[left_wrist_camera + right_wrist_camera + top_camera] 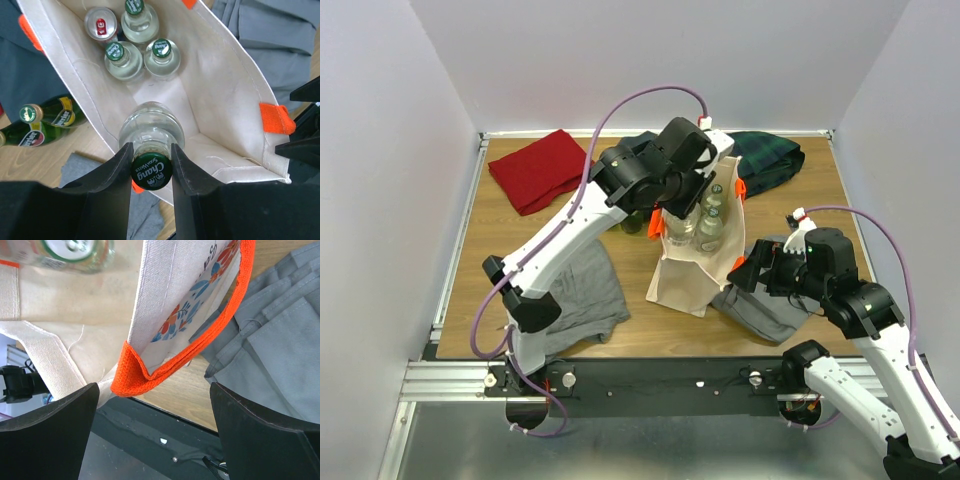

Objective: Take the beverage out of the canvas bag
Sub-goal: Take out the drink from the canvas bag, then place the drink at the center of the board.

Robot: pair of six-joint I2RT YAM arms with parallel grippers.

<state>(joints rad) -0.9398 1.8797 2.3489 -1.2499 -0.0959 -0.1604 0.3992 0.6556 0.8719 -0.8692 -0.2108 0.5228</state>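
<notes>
Wood bench (485, 235), white walls (380, 150) on three sides; nearest me, right tool (154, 390) stands open, orange handle (131, 375) between its fingers; mid-bench sits the canvas bag (685, 275); left tool (151, 165) clamps a clear bottle (150, 125) over its mouth

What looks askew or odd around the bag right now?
Nothing is spilled or damaged. The canvas bag has its mouth skewed rather than square, and one orange handle is folded into a kink between the open right fingers.
</notes>
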